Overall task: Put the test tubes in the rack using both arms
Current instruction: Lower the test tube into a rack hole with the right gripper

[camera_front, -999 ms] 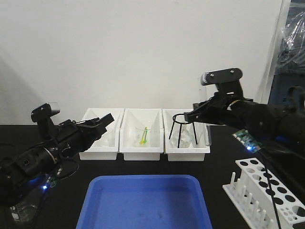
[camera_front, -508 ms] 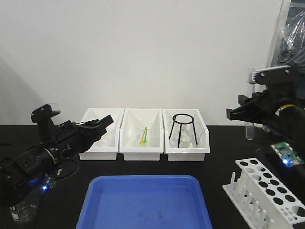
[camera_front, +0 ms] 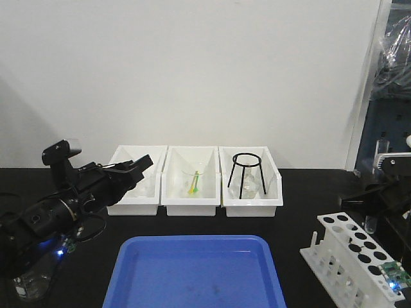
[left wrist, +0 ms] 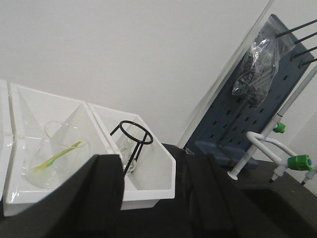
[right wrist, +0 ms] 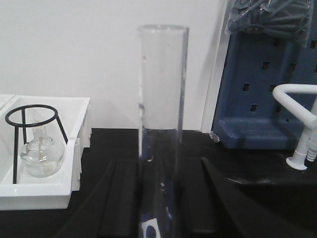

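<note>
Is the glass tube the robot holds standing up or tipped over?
Standing up. The tube rises straight between the black fingers, with its open end on top.

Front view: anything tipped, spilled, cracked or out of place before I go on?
Nothing stands out. The test tube looks intact, clamped in the right end effector by the rack. The rack and the three white bins stand level; no spill shows.

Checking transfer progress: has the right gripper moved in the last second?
Yes. The right gripper, holding a test tube, swung sideways and down, and is now above the rack at its back corner.
</note>
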Controlling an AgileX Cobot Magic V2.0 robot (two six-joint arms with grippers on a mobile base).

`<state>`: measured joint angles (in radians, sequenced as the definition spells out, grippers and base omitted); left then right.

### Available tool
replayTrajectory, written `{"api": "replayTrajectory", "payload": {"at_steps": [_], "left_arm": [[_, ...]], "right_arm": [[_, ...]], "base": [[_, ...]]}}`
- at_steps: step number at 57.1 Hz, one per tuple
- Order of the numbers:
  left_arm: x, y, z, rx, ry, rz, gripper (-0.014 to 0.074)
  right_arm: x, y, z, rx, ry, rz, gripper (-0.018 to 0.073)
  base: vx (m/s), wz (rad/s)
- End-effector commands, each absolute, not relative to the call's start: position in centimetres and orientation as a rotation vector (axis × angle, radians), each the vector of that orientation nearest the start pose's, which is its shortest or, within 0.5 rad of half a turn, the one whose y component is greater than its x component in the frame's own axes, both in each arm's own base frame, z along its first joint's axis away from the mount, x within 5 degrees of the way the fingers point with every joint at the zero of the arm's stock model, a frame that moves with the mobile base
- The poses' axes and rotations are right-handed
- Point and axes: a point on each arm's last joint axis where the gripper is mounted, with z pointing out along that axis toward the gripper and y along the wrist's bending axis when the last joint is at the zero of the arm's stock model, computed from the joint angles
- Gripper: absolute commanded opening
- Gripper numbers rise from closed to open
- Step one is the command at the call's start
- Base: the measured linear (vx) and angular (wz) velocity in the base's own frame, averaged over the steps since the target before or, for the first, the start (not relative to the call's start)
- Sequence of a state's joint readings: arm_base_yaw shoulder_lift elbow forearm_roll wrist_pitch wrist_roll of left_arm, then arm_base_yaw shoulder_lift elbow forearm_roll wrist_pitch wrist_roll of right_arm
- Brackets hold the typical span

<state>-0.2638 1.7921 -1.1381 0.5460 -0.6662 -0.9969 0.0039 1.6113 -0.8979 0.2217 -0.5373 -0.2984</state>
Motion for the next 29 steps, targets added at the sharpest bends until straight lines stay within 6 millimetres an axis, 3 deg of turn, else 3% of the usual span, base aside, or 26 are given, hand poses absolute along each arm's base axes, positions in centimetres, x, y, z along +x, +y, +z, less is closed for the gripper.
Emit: {"api": "replayTrajectory", "payload": {"at_steps": [1,13,29], "left_arm": [[38.1,-13.4,31.1,0.057,1.469,-0.939,0.0435],[38.1,-13.4,31.1,0.065,1.471,-0.937,0.0435],[38.1,-13.4,31.1,0.065,1.471,-0.937,0.0435]], "right_arm": [[34.9,-1.2,29.3,0.005,1.518,-0.199,-0.0007],[35.0,-0.9,28.0,-0.001,1.448,-0.153,-0.0007],[35.9,-0.2,26.1,-0.03,1.49,-0.071,-0.0007]], "base": [[0.0,0.0],[0.0,0.0],[0.0,0.0]]}}
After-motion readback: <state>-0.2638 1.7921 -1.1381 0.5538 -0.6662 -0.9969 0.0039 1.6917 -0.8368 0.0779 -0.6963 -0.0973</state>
